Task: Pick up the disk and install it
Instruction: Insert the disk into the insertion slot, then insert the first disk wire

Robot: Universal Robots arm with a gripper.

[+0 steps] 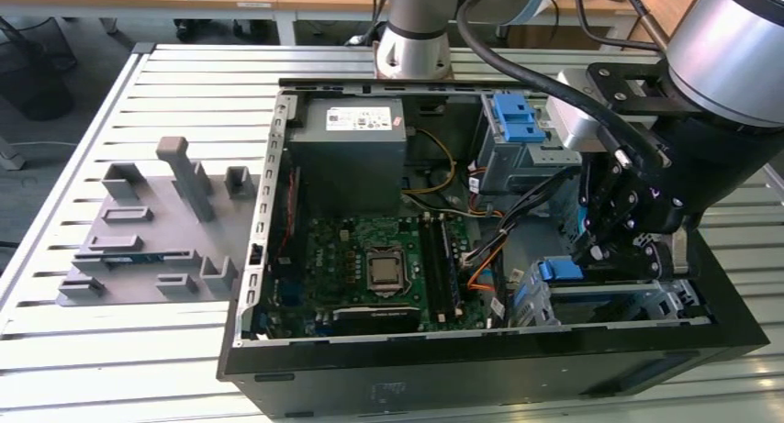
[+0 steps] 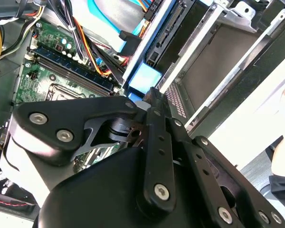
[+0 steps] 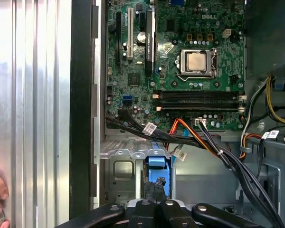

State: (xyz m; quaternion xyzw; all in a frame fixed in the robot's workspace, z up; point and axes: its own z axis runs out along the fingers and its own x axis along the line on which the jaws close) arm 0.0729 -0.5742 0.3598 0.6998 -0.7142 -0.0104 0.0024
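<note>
I see the black gripper above the disk's blue carrier. At 9 o'clock from it lies the green motherboard. Orange wires cross grey metal; the table is silver-ribbed.

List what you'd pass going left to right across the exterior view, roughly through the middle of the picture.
Grey slotted fixture block on the slatted table → wall of the open computer case → green motherboard → bundle of cables → the arm's hand over the blue-framed disk.
</note>
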